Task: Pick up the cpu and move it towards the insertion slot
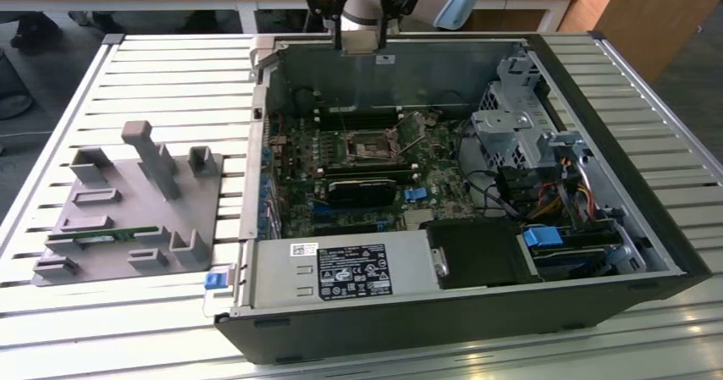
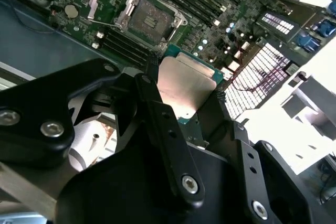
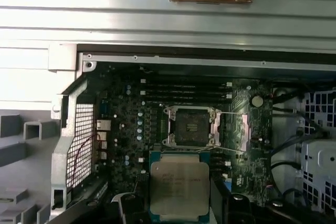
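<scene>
In the exterior view, the arm's grey wrist section [image 1: 364,12] hangs above the far edge of the open black computer case [image 1: 632,219], which lies on the slatted metal table [image 1: 169,84]; inside the case sits the green motherboard [image 1: 339,151], with the insertion slot [image 1: 368,145], a small square socket with a shiny metal frame and dark centre, near its middle, and a grey plastic parts holder [image 1: 124,206] stands on the table off to the exterior view's left. Over to the second wrist view: the black gripper [image 2: 184,98] has its fingers [image 2: 157,114] closed in on the cpu [image 2: 186,85], a flat square chip with a silvery-beige metal top and teal-green rim, gripping it by opposite edges, held clear above the board with the socket [image 2: 147,17] close beyond it. In the first wrist view, the chip [image 3: 179,187] hovers just beside the open socket [image 3: 189,126], not over it.
</scene>
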Robot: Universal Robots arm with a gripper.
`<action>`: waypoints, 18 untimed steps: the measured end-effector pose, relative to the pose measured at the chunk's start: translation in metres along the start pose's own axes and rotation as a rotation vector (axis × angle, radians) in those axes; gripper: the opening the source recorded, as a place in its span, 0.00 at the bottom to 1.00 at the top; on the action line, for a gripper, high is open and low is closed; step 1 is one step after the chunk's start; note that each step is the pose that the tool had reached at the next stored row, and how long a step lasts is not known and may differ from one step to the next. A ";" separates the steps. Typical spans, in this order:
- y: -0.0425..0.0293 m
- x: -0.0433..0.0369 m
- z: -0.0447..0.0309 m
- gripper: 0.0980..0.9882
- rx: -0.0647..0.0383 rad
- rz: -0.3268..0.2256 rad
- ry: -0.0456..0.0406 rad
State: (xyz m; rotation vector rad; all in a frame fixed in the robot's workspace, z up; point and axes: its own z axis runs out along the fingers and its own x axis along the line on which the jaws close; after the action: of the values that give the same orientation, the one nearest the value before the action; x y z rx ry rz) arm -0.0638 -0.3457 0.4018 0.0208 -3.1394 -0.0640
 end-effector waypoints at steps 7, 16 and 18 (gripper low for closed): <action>0.0126 -0.0077 0.0040 0.50 0.000 0.000 0.0001; 0.0132 -0.0187 0.0047 0.50 0.000 0.000 -0.0001; 0.0131 -0.0240 0.0048 0.50 0.000 0.000 0.0001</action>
State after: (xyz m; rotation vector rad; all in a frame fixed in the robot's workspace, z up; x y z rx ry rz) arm -0.0401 -0.3320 0.3975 0.0202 -3.1393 -0.0642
